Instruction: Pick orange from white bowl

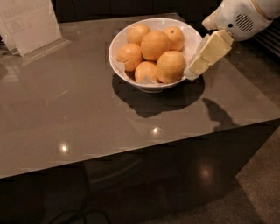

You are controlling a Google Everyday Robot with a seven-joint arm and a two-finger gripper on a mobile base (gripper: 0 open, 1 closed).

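A glossy grey-brown desk (87, 109) fills most of the view, and two small bright glints (64, 148) shine on its top. Its front face is dark and reflective. A clear sign holder (33, 26) with a paper sheet stands at the far left corner. A dark wall (131, 6) lies behind, and dark speckled floor (262, 183) shows at the right. The gripper (194, 70) hangs over the desk's far right side.

Upper left of the frame: a clear sign stand (30, 26) holding a white printed sheet sits at the far corner of the glossy grey-brown tabletop (78, 113). Two light spots (64, 148) glint off the surface, one lower left, one near centre. Over at centre right a dark shadow (216, 114) lies on the tabletop, just below the pincer (194, 70) at upper right. Dark floor (258, 192) fills the lower right corner.
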